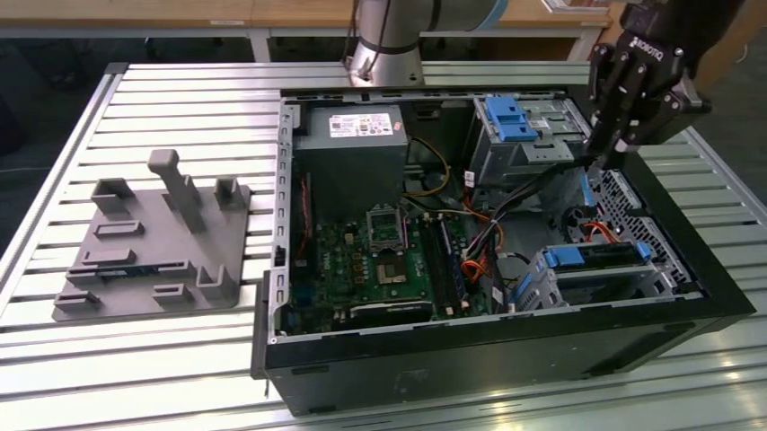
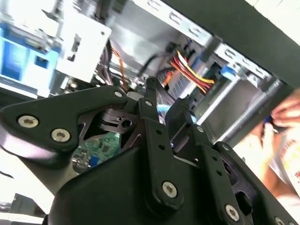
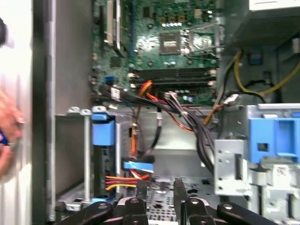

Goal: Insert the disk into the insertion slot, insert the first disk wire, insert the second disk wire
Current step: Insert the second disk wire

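My gripper hangs at 2 o'clock over the case in the exterior view, fingers spread, pinching nothing. Blue connector is just beside one finger. Disk sits in the slot, 4 o'clock of the case.

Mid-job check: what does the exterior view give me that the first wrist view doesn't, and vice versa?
Exterior view: the grey fixture plate on the slatted table at that view's left, and the whole hand above the case at that view's right. First wrist view: a person's fingers outside the case wall, and the hand's fingertips apart with nothing between. Both: the motherboard, the disk sitting in the insertion slot, the blue clip on the taller cage.
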`<state>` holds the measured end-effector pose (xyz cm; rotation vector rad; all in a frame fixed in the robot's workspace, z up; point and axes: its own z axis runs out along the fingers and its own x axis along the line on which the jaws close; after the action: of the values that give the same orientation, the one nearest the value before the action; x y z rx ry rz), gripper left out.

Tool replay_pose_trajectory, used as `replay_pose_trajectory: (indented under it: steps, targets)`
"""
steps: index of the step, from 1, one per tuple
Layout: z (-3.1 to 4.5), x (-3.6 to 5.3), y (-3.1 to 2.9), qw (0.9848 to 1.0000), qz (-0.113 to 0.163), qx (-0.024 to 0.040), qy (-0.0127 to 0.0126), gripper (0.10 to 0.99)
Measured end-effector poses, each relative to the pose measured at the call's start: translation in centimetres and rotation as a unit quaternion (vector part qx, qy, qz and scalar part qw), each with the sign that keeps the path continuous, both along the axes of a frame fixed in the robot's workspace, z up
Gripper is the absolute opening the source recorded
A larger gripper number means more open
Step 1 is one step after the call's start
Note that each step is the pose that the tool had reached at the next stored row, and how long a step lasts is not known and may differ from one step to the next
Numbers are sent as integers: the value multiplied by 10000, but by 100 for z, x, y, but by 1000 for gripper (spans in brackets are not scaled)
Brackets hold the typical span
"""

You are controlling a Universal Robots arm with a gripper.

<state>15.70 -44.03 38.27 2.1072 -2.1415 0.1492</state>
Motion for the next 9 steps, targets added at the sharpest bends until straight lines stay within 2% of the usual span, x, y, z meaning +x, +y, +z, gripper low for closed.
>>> replay_pose_trajectory:
  steps: [4,9]
  targets:
    - [-2,-51,48,9994,0,-359,14,361]
    - [-9,-109,129,9968,-1,-797,21,361]
